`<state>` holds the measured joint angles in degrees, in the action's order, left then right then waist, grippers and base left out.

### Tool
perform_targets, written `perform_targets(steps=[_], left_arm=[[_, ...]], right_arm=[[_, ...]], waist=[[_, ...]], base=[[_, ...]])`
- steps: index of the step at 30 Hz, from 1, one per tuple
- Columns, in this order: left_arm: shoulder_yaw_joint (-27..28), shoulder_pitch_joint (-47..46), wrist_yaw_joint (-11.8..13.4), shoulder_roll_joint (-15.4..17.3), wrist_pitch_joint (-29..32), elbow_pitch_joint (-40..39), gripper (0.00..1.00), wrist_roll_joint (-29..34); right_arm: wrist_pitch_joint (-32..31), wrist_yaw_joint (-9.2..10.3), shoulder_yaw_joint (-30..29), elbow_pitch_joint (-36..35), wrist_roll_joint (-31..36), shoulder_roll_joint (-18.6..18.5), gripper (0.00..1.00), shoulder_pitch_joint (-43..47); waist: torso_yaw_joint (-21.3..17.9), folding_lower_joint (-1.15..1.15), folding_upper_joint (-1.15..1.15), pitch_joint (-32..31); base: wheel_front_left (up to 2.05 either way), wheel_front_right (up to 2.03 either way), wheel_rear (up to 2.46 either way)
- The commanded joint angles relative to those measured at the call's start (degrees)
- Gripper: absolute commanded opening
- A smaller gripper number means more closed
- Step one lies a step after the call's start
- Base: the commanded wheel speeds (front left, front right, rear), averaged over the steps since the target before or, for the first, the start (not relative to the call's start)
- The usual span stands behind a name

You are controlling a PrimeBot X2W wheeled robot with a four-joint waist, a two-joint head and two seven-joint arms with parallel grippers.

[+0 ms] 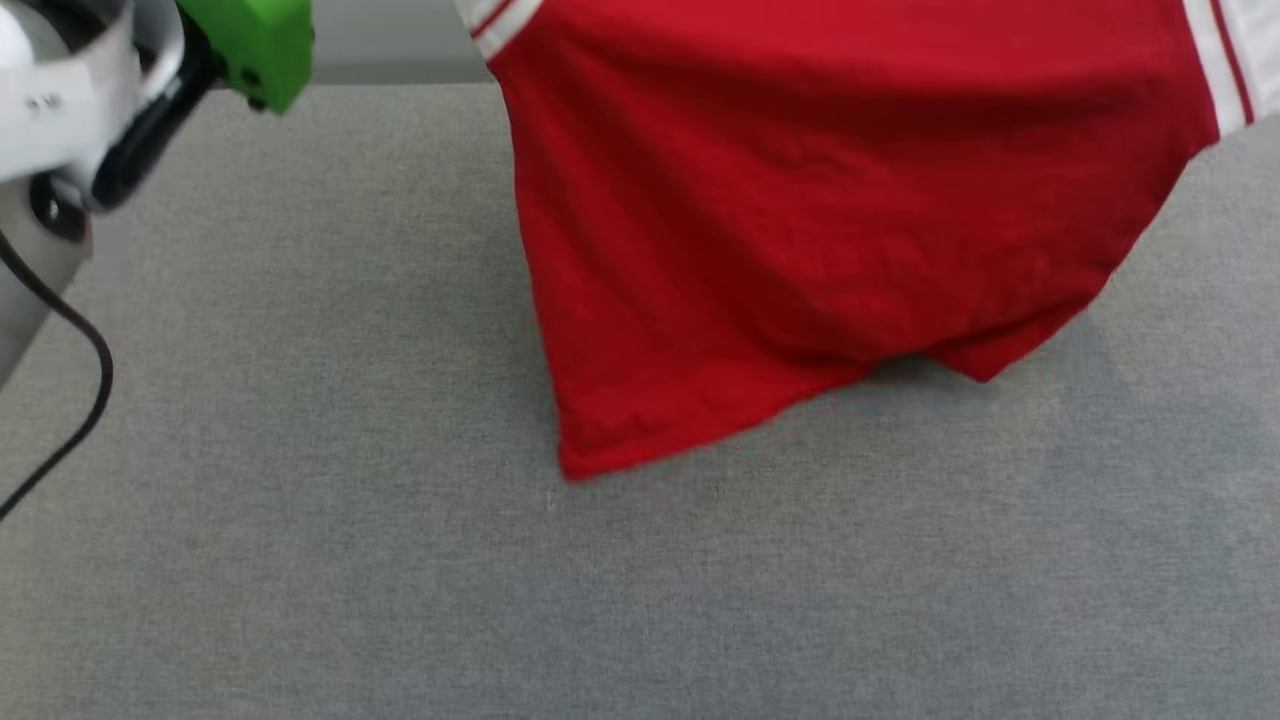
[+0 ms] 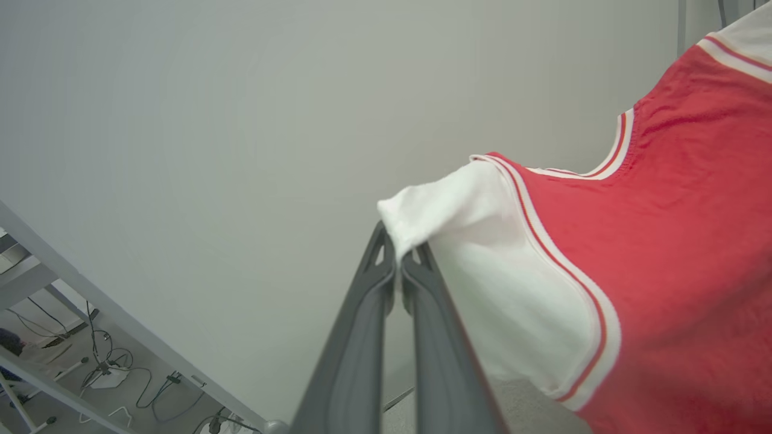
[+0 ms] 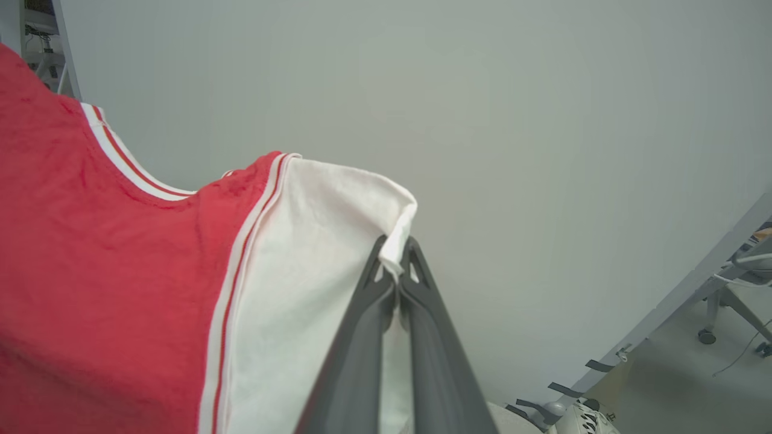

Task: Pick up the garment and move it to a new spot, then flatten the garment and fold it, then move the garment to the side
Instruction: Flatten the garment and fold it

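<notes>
Hanging high between both arms, the garment (image 1: 800,220) spreads as a broad red sheet above the grey table (image 1: 300,520), plain red face to the head camera. The left gripper (image 2: 398,256) is clamped tight on the edge of one white sleeve (image 2: 482,283), with cloth bunched at the tips of its pinched fingers. The right gripper (image 3: 395,256) is clenched the same way on a fold of the other white sleeve (image 3: 313,271). Striped trim (image 2: 579,283) runs between sleeve and red body, and the neckline sags between the two grips. Down below, the bottom hem droops at a slant, the corner on the robot's left lowest and right by the table. Whether it touches, I cannot tell. At the head view's upper left, a green housing (image 1: 255,45) sits on a pale forearm (image 1: 50,110), with a black cable (image 1: 85,400) looping beneath.
</notes>
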<state>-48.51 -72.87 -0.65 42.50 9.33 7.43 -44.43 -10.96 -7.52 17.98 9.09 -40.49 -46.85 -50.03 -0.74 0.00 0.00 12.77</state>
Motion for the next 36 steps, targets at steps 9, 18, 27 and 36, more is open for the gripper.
perform_targets(steps=[9,18,27,36], left_arm=[[3.5,-15.2,-1.2,-6.4,-1.8,8.9,0.0,1.2],[4.0,-30.7,-2.6,-12.5,-9.4,22.4,0.0,7.8],[4.3,-40.0,-5.2,-15.3,-14.7,36.3,0.0,8.7],[1.9,-35.9,-6.5,-17.1,-20.1,44.2,0.0,7.5]], right_arm=[[-2.9,0.03,3.6,6.2,6.4,4.8,0.0,-20.3],[1.8,0.03,7.6,18.2,11.1,9.2,0.0,-40.0],[7.4,0.03,11.8,30.1,12.5,12.9,0.0,-53.5],[12.9,0.03,18.9,36.9,8.7,15.4,0.0,-52.8]], waist=[[-1.1,0.0,0.0,9.6],[-1.5,0.0,0.0,15.4],[-2.4,0.0,0.0,18.6],[-2.3,0.0,0.0,20.2]], base=[[0.0,0.0,0.0],[0.0,0.0,0.0],[0.0,0.0,0.0],[0.0,0.0,0.0]])
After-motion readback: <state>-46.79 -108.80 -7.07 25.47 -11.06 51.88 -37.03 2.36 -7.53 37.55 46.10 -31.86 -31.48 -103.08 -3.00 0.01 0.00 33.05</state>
